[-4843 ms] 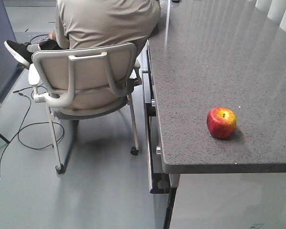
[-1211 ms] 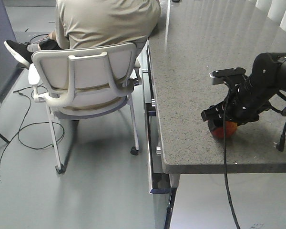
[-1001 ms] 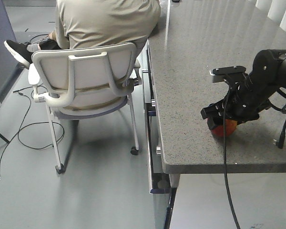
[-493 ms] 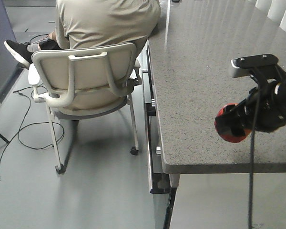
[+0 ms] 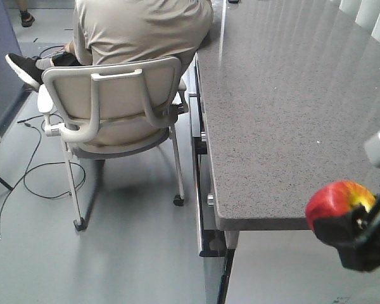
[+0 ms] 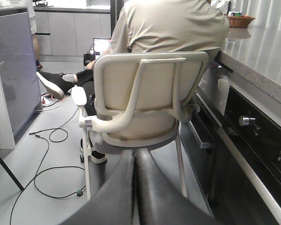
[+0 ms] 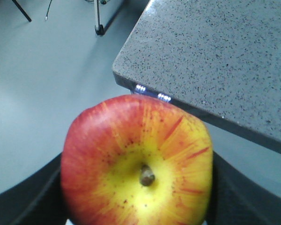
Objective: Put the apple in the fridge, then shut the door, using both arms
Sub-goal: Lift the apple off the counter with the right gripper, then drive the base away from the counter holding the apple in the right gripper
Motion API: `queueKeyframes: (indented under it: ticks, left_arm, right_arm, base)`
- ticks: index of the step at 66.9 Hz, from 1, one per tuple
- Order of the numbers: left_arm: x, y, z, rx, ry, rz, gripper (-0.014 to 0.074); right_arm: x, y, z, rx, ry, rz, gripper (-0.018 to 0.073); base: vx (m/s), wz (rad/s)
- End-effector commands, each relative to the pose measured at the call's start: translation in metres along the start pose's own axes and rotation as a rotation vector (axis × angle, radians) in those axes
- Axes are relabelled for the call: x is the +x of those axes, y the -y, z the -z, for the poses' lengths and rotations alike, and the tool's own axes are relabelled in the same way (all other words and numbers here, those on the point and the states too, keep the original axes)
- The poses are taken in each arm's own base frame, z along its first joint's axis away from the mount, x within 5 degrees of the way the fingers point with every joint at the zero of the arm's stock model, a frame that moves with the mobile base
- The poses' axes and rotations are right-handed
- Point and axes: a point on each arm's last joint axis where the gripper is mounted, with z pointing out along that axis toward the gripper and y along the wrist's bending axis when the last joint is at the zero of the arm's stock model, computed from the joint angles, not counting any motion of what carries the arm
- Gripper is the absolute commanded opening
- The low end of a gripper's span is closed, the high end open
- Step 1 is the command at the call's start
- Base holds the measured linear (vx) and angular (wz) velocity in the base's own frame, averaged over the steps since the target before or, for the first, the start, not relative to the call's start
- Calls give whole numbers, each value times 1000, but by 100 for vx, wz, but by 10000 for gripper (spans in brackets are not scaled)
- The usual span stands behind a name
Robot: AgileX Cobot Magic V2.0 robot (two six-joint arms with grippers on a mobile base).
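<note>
Risk of a slip and a bruising drop to the floor [image 5: 126, 253] if jolted in transit, given the smooth round skin: red apple [image 5: 337, 204], yellow streaked around the stem, pinched in the right end effector [image 5: 353, 233] just off the counter's [image 5: 291, 95] near edge. Left end effector [image 6: 134, 185] pressed together, carrying nothing.

apple [image 5: 339, 204] out past the counter's [image 5: 285, 95] near edge, chair [image 5: 114, 107] left of counter, person [image 5: 139, 28] seated on chair

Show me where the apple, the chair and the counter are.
apple [image 7: 138, 159]: right wrist view, yellow patch above the stem.
chair [image 5: 120, 104]: front view, backrest panel.
counter [image 5: 285, 95]: front view, bare speckled top.
</note>
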Motion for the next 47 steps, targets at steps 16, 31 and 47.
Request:
queueKeyframes:
  ticks: [16, 31, 47]
  left_arm:
    - [0, 0, -1, 9, 53, 15, -6]
    - [0, 0, -1, 9, 53, 15, -6]
    - [0, 0, -1, 9, 53, 15, -6]
  right_arm:
    - [4, -6, 32, 3, 177, 27, 175]
    - [1, -9, 33, -32, 201, -8, 175]
    - [1, -9, 33, -35, 202, -10, 175]
  base:
    - [0, 0]
    - [0, 0]
    - [0, 0]
